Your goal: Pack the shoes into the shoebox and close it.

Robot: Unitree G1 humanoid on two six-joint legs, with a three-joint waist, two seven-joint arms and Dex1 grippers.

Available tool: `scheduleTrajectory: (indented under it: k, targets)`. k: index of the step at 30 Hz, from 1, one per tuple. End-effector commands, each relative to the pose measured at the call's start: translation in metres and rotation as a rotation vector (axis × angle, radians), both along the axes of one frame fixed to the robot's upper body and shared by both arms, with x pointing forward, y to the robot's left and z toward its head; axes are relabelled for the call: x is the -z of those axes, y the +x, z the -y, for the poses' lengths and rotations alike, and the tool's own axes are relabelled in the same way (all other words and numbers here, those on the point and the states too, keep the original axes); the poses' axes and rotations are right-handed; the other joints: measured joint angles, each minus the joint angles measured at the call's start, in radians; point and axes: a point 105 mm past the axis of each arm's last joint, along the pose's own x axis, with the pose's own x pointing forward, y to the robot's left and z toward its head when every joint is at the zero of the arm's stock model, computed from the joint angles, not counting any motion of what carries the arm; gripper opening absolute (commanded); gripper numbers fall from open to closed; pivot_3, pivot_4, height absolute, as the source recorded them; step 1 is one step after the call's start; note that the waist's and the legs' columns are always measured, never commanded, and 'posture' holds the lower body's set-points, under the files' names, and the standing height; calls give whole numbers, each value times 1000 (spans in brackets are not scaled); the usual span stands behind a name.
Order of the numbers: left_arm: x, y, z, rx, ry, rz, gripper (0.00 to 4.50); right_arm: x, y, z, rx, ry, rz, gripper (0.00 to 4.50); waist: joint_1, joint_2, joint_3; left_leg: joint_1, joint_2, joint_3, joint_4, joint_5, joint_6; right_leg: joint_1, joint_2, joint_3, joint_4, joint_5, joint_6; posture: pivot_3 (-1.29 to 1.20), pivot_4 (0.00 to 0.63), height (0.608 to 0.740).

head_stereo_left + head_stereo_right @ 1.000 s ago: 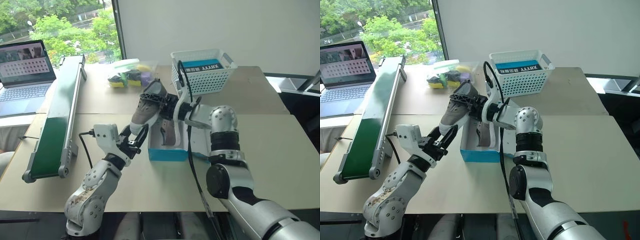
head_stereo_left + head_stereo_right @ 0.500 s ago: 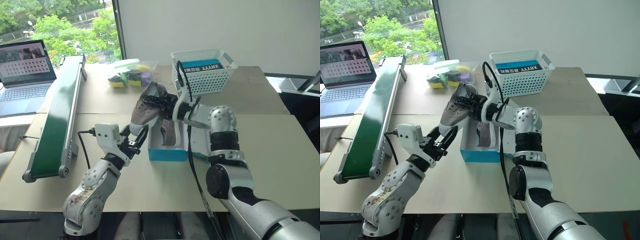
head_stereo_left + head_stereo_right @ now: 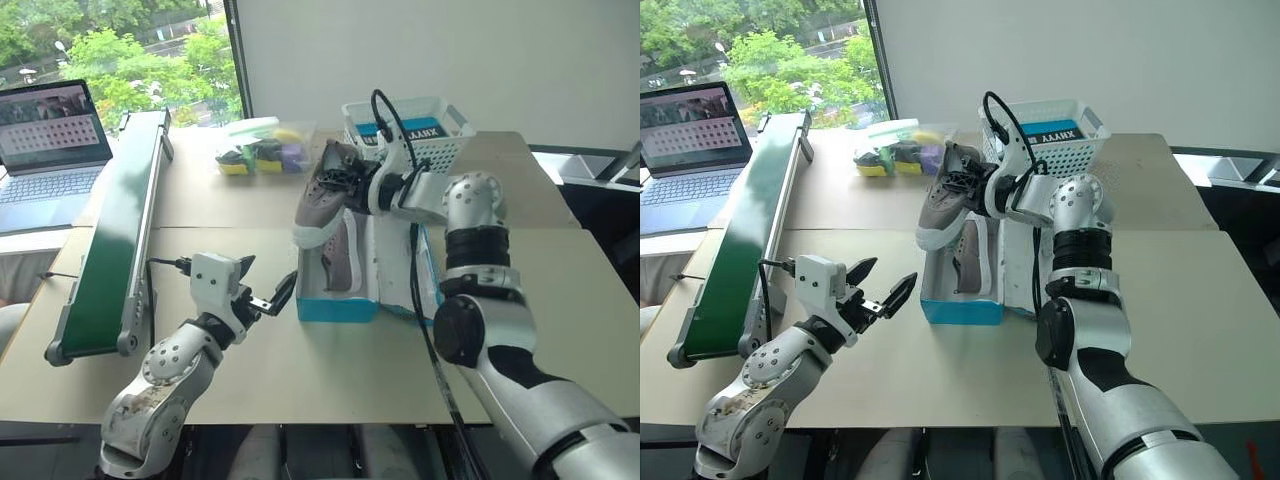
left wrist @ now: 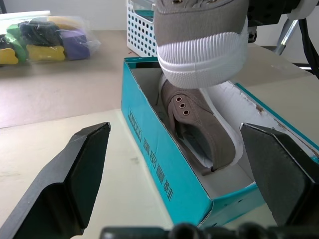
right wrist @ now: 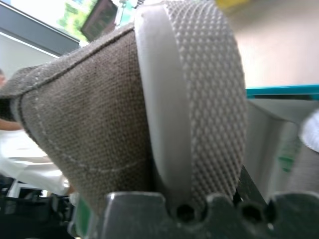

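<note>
Now one shoe [image 3: 328,196] hangs over the shoebox [image 3: 338,300].
Right gripper [image 3: 362,186] grips it by the heel; second shoe [image 3: 340,262] lies inside the box; left gripper [image 3: 266,290] gapes wide beside it above the worktop [image 3: 300,360].

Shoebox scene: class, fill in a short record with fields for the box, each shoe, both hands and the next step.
box: bright-blue cardboard shoebox, open on the table
shoe one: grey-beige fabric sneaker lying inside the box
shoe two: matching second sneaker held in the air above the box, toe down
right hand: shut on the second sneaker
left hand: open, empty, beside the box
next step: probably lowering shoe two into the box
</note>
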Motion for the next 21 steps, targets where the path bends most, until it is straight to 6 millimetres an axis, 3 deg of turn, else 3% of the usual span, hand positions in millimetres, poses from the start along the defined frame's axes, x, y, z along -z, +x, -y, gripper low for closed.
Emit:
scheduleTrajectory:
  k: [1,4,10,16,20,21]
  targets:
    - [-8,-1,4,2,-11,53,4473,12,4,-8,-24,-142,8,484,-1,0,0,0,0,0,0,0,0,0,0,0,0,0,0,0,150,735]
    - [-9,-1,6,-2,-23,59,4473,40,6,-14,-27,-265,-19,484,0,0,0,0,0,0,0,0,0,0,0,0,-1,0,0,0,150,735]
    - [-5,0,4,-22,-34,53,4473,67,2,-39,-94,-423,-12,484,-3,0,0,2,0,0,0,0,0,1,0,0,0,0,0,0,150,735]
    - [-4,3,7,-12,-44,55,4473,73,-2,-54,-210,-603,71,484,-15,0,0,9,0,0,-1,0,0,6,1,1,1,0,0,0,150,735]
    - [-4,4,9,-7,-45,60,4473,66,4,-51,-155,-593,90,484,-14,0,0,6,0,0,-1,0,0,4,0,1,0,0,0,0,150,735]
    - [-4,4,10,-7,-45,61,4500,63,5,-50,-141,-579,92,1492,-13,0,0,6,0,0,-1,0,0,4,0,1,0,0,0,0,150,735]
